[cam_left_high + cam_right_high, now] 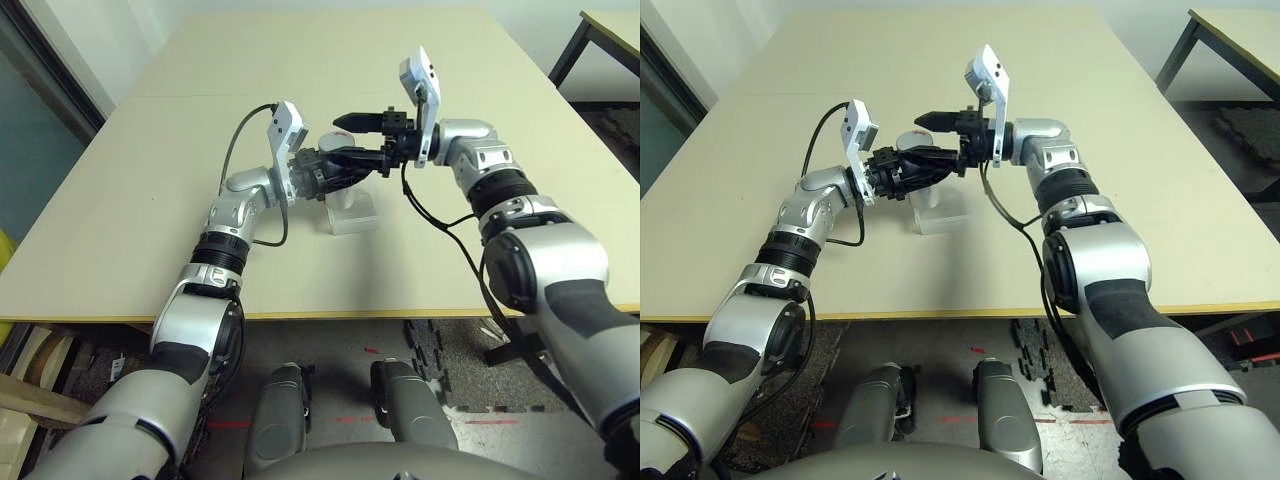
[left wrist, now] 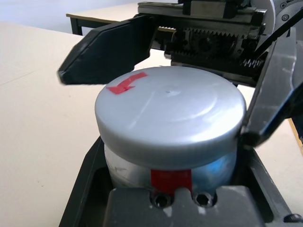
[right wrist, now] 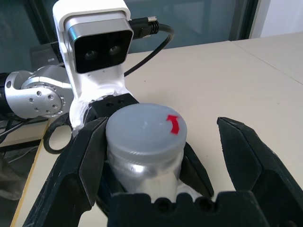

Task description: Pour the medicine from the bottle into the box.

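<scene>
Left claw [image 1: 902, 168] grips silvery bottle [image 2: 169, 137].

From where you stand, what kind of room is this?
Probably a robotics lab or office: a plain beige table, a second dark-legged desk behind it, and black foam floor tiles marked with red tape.

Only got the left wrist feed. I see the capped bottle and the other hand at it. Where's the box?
Observer: The box is on the table, roughly beneath where the two hands meet.
Operator: Bottle resting on anything?
Observer: No, the left hand holds the bottle in the air above the box.
Operator: Right hand squared on the cap?
Observer: In the right wrist view the right hand is open. The cap sits nearer one finger, with a clear gap at the other.
</scene>
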{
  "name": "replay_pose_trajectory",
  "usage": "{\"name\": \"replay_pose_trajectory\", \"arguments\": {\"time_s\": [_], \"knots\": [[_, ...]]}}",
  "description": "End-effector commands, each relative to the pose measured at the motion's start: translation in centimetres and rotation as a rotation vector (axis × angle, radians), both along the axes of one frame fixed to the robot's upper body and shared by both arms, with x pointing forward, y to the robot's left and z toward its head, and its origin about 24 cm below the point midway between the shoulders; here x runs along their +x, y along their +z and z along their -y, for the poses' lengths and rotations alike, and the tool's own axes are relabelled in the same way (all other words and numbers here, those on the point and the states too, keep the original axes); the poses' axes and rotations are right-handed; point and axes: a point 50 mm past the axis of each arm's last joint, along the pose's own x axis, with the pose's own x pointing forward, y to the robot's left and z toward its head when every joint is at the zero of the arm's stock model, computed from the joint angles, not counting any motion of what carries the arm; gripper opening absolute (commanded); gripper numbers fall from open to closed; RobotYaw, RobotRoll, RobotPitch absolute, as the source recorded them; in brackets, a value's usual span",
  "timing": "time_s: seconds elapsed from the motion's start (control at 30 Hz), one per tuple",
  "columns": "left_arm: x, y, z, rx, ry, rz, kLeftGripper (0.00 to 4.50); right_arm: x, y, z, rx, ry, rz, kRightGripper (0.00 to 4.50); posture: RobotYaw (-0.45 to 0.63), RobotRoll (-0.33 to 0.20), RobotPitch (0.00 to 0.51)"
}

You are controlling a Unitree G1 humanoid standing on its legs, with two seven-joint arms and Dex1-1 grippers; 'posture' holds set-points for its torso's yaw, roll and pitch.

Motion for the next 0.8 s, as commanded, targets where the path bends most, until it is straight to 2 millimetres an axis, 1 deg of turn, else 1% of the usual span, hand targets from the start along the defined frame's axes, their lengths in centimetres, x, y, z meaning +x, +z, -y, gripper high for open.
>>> {"name": "replay_pose_trajectory", "arguments": {"time_s": [0.03, 0.33, 0.63, 0.8], "knots": [[-0.1, 0.5, 0.0, 0.000, -0.033, 0.027, 2.72, 0.4, -0.6, 3.2, -0.020, -0.135, -0.030, 4.50, -0.18, 0.000, 0.082], [-0.1, 0.4, 0.0, 0.004, -0.035, 0.027, 2.72, 0.5, -1.0, 5.4, 0.006, -0.231, -0.063, 4.50, -0.19, 0.000, 0.079], [0.0, 0.4, -0.1, 0.005, -0.032, 0.025, 2.72, 0.4, -1.2, 5.9, 0.003, -0.243, -0.071, 4.50, -0.19, 0.000, 0.077], [0.0, 0.4, -0.2, 0.006, -0.026, 0.026, 2.72, 0.2, -0.8, 6.0, 0.012, -0.185, -0.073, 4.50, -0.19, 0.000, 0.079]]}}
